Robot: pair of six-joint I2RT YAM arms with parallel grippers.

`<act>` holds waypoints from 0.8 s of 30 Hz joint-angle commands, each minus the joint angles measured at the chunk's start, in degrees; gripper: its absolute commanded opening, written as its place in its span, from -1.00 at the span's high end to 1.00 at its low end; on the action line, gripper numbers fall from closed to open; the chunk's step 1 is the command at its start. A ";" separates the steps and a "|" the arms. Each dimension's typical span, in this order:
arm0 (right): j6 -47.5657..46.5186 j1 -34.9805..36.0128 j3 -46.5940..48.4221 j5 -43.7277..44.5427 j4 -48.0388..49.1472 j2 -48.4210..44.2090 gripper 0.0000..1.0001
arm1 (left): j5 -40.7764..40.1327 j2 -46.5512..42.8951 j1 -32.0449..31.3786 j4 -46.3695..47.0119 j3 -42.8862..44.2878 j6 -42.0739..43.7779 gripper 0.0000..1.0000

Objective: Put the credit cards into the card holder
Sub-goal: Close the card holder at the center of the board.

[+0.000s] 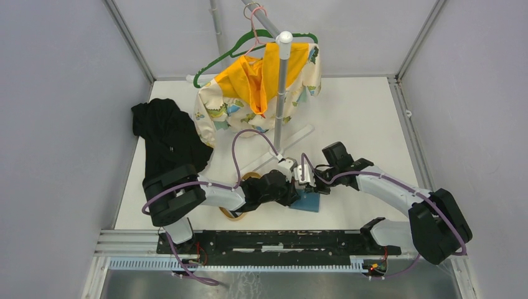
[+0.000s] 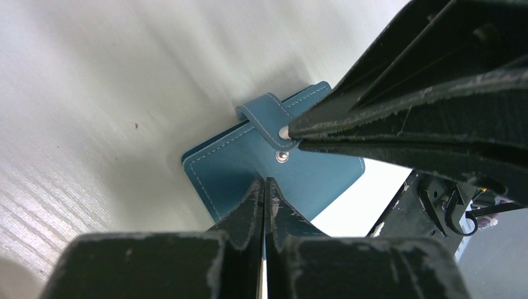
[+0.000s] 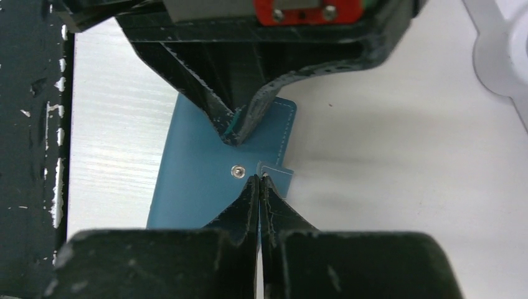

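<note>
no readable text, labels, numbers

Clad in white shells on the left arm (image 1: 216, 194) and right arm (image 1: 387, 187), with black joint housings (image 1: 171, 194), looped by lilac cables (image 1: 240, 140). Tipped with black wedge fingers (image 2: 240, 215), scuffed pale at the edges; orange-red plate (image 3: 305, 9) with two screws (image 3: 278, 11).

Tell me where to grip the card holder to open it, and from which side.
Pinch the strap tab at its free snap end, coming in low across the face of the card holder. The holder lies flat on the table, so its edges offer little; the tab looks unsnapped and lifted off the stud.
</note>
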 commanded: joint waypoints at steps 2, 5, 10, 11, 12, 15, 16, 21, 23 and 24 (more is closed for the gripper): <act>-0.55 1.43 -1.02 -1.46 -0.93 0.34 1.00 | 1.12 1.38 0.16 0.66 -0.03 -1.69 0.96; -0.94 2.62 -1.70 -0.27 -1.35 0.30 1.00 | 1.00 1.64 0.16 0.65 -0.11 -1.74 0.96; -0.92 3.35 -3.36 1.23 -0.65 -0.96 1.00 | 0.92 1.83 0.12 0.65 -0.06 -1.78 0.96; -0.93 3.48 -3.36 1.23 -0.65 -0.95 1.00 | 0.96 1.84 0.13 0.65 0.02 -1.78 0.96; -0.99 3.67 -3.36 1.44 -0.62 -0.97 1.00 | 0.95 1.80 0.17 0.65 -0.02 -1.78 0.96; -1.05 4.05 -3.64 2.49 -0.12 -1.05 1.00 | 0.77 1.59 0.17 0.65 -0.18 -1.82 0.96; -1.01 4.16 -3.70 2.70 0.03 -1.17 1.00 | 0.77 1.61 0.16 0.65 -0.26 -1.86 0.96; -0.49 4.13 -3.89 4.61 1.02 -2.50 1.00 | 0.94 1.76 0.14 0.81 -0.18 -1.82 0.96; -1.21 4.14 -4.04 4.84 0.44 -2.76 1.00 | 0.94 1.71 0.14 0.82 -0.19 -1.78 0.96; -1.47 4.10 -4.13 5.09 0.24 -2.92 1.00 | 0.94 1.67 0.14 0.83 -0.15 -1.78 0.96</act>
